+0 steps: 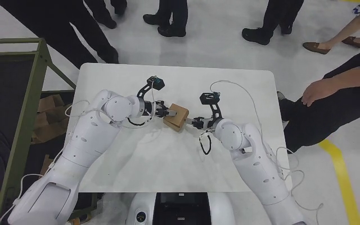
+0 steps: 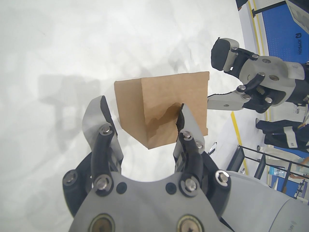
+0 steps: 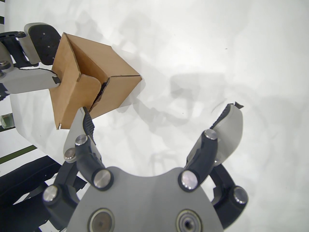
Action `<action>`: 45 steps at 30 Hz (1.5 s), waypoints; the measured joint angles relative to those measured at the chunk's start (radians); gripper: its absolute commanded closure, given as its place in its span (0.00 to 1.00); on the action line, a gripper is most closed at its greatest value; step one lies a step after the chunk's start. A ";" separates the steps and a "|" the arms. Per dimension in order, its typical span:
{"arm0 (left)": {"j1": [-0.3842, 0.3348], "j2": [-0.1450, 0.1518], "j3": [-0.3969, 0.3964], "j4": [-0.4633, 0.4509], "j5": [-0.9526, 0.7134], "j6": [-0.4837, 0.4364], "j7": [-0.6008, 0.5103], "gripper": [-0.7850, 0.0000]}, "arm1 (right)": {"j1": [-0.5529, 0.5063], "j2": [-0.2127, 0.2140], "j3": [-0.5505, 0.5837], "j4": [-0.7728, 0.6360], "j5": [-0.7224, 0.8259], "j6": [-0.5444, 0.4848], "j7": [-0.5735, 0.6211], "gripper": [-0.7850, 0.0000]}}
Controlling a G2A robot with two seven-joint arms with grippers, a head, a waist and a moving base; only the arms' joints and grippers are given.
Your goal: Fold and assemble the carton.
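Carton (brown cardboard, boxy) btwn L gripper, R gripper; both spread.

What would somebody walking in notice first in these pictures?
A small brown carton is at the middle of the white table, partly folded, with one seam gaping open in the right wrist view. The left gripper and the right gripper close in on it from opposite sides. Both are open, and each has one finger touching the cardboard.
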 measured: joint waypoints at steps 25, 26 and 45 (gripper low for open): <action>-0.001 0.000 0.009 0.003 -0.002 -0.001 0.012 0.39 | 0.006 0.001 -0.016 0.006 0.015 0.004 -0.018 0.00; -0.001 0.000 0.010 0.004 -0.003 -0.002 0.012 0.40 | 0.007 0.001 -0.016 0.007 0.016 0.004 -0.018 0.00; 0.000 0.001 0.006 0.011 -0.025 -0.009 0.015 0.42 | -0.010 0.007 0.005 -0.012 0.031 0.016 -0.032 0.00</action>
